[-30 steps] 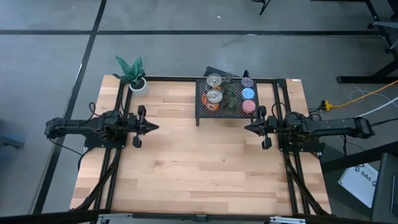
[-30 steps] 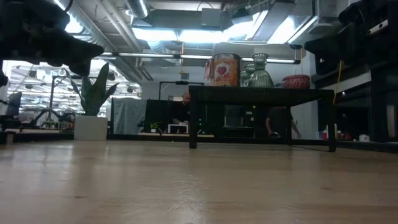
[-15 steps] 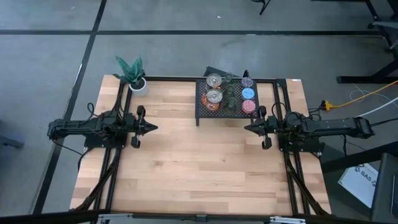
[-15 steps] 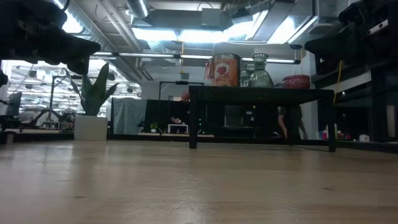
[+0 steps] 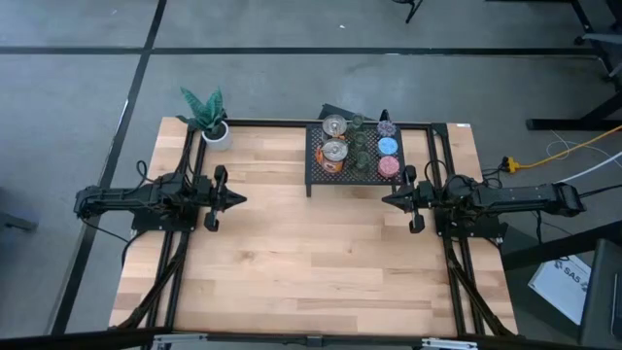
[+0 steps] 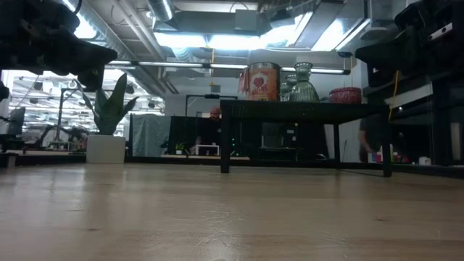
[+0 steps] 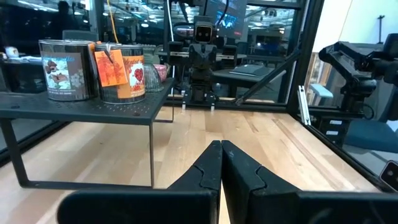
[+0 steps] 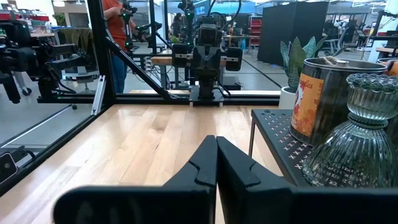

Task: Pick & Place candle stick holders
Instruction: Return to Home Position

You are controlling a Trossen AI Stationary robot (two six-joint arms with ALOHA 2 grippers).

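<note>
Left tool (image 5: 236, 198) and right tool (image 5: 387, 200), both clenched and empty, face each other above the bench (image 5: 311, 272); the holders (image 5: 362, 146) sit on the far rack (image 5: 315, 173). Homing well means parking level, clear of that rack

The left arm (image 5: 136, 199) lies low and outstretched at nine o'clock, its left gripper (image 5: 240, 199) pointing toward three o'clock, fingers (image 7: 208, 167) pressed together. The right arm (image 5: 515, 199) mirrors it from three o'clock, right gripper (image 5: 387, 201) likewise closed, the two tips well apart.
</note>
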